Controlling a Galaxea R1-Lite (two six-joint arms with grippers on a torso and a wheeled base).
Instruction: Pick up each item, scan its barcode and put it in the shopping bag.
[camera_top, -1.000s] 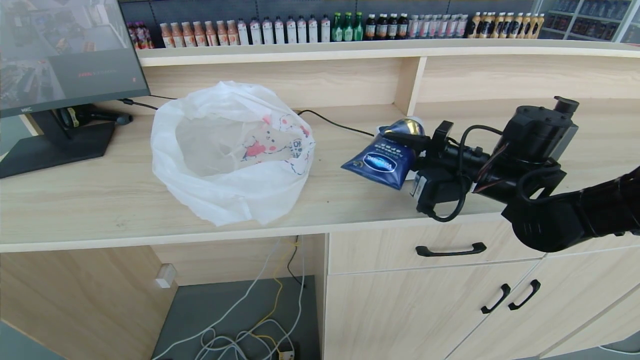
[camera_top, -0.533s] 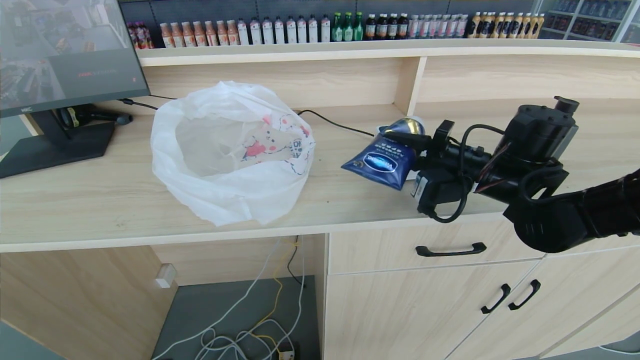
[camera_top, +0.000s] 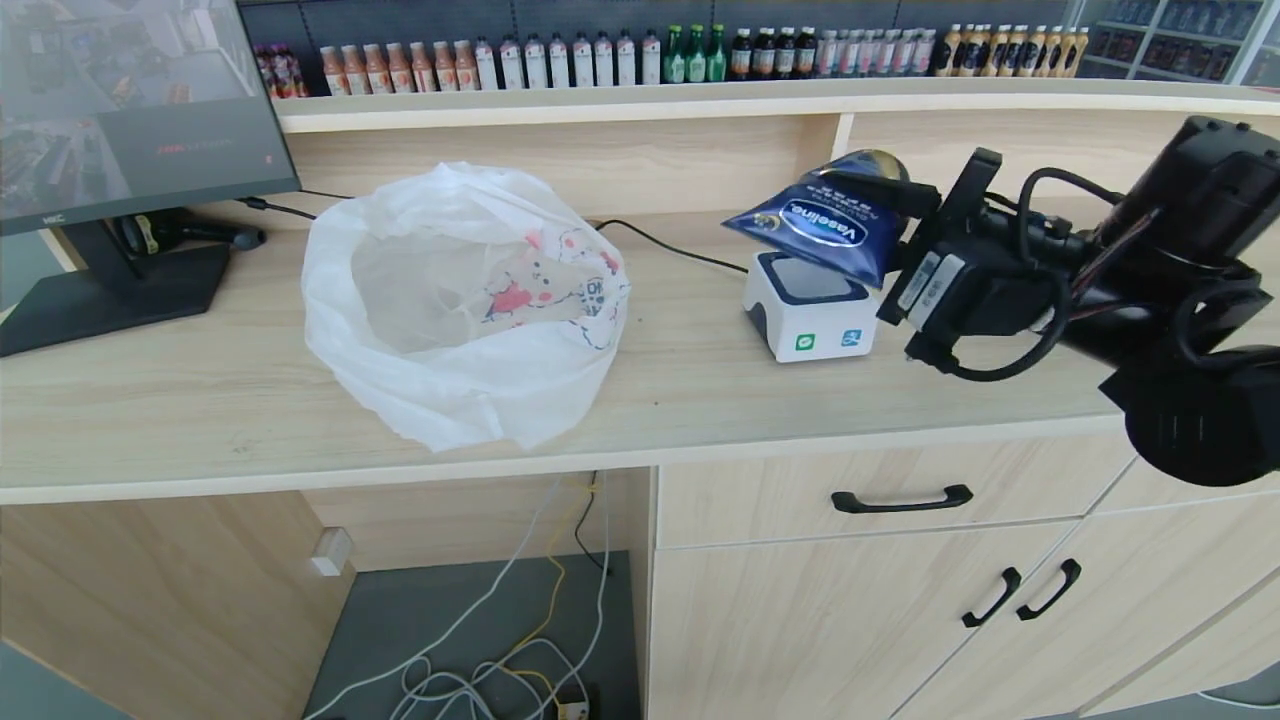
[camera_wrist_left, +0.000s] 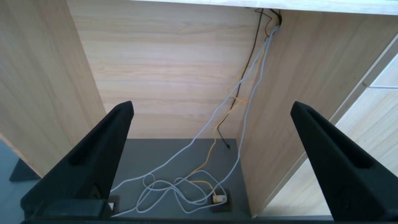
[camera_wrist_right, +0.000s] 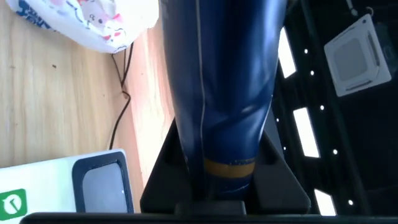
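Dark-blue soft plastic tube (camera_top: 815, 222), clamped in the right hand (camera_top: 893, 212) just above the white cube scanner (camera_top: 808, 318), is being lifted away from it; next it needs carrying to the white plastic shopping bag (camera_top: 460, 300) at the hand's left.

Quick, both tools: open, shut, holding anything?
Left tool: open, holding nothing.
Right tool: shut on the dark blue plastic squeeze tube.

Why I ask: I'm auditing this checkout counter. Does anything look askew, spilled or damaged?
Nothing stands out. The shopping bag sits open on the counter, the right gripper holds the blue tube above the scanner, nothing is spilled. Only the floor cables lie tangled.
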